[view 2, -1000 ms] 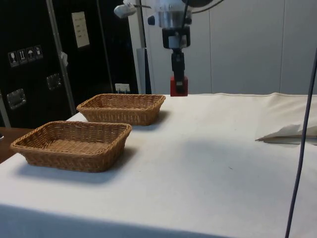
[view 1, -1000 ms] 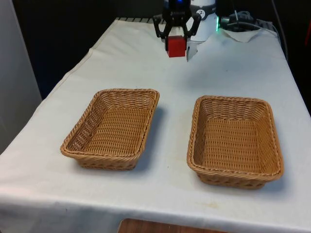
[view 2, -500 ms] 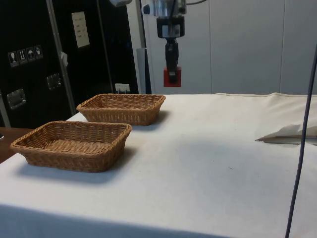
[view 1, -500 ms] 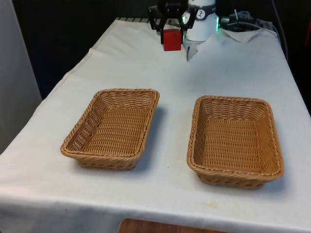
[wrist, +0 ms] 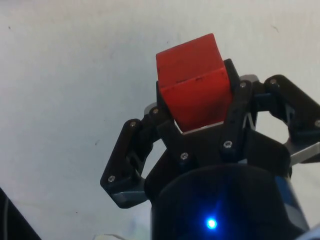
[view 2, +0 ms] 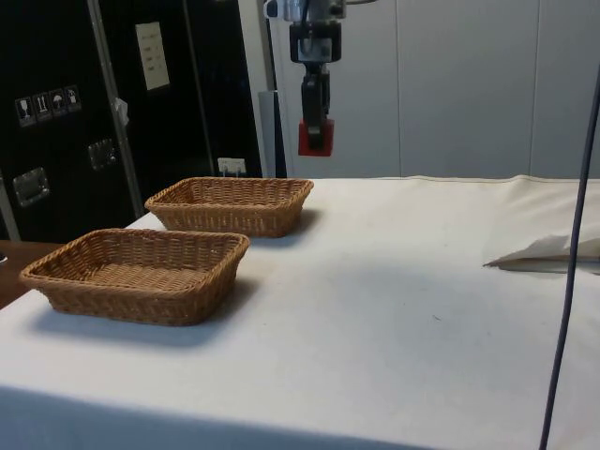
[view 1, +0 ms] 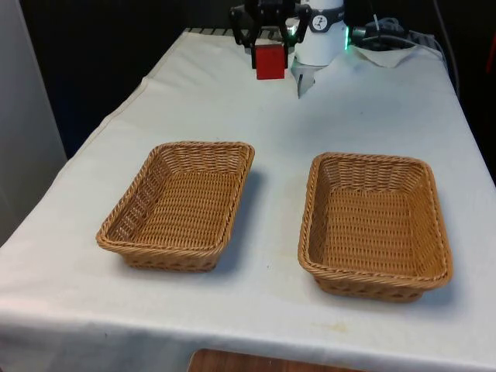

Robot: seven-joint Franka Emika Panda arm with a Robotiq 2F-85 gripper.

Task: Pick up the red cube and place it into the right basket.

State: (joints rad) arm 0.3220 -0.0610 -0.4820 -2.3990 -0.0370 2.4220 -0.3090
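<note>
The red cube [view 1: 270,62] hangs high above the far end of the table, with my gripper [view 1: 269,51] shut on it. In the side view the cube [view 2: 315,137] sits well above the cloth, beyond the far basket [view 2: 231,205]. The wrist view has the cube [wrist: 192,82] clamped between the black fingers [wrist: 233,107], with bare white cloth below. The basket on the front view's right [view 1: 375,225] lies near the table's front edge, well in front of the cube. The basket on the front view's left [view 1: 182,204] lies beside it.
A crumpled white paper [view 1: 387,54] and cables lie at the table's far right corner, and the paper [view 2: 548,251] also lies at the side view's right. Bare cloth [view 1: 310,124] stretches between the arm's base and the two baskets.
My gripper has risen with the red cube and shifted a little towards the front view's left. The baskets have not moved.
</note>
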